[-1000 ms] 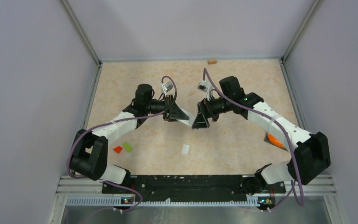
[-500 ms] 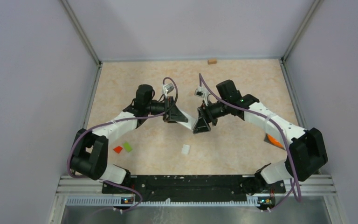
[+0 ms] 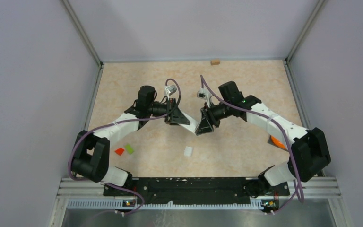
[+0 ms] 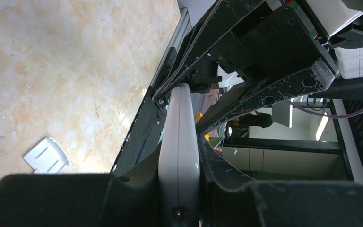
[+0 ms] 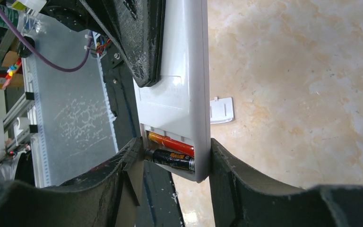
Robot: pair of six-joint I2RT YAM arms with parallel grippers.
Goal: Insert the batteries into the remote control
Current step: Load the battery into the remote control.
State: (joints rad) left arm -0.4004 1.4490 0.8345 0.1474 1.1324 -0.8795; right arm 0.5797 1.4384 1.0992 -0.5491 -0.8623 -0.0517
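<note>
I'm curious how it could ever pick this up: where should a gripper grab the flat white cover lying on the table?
Probably by two opposite edges, coming straight down from above. The white cover lies flat on the table, with bare table around it, so only its thin rim offers anything to pinch.

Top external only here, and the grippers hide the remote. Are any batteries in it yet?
Observer: The right wrist view shows two batteries in the open compartment of the remote, one orange, one dark.
Operator: Is the left gripper holding the remote?
Observer: Yes, the left wrist view shows the left gripper shut on its white body.
Operator: And the right?
Observer: The right gripper brackets the compartment end; whether it presses is unclear.
</note>
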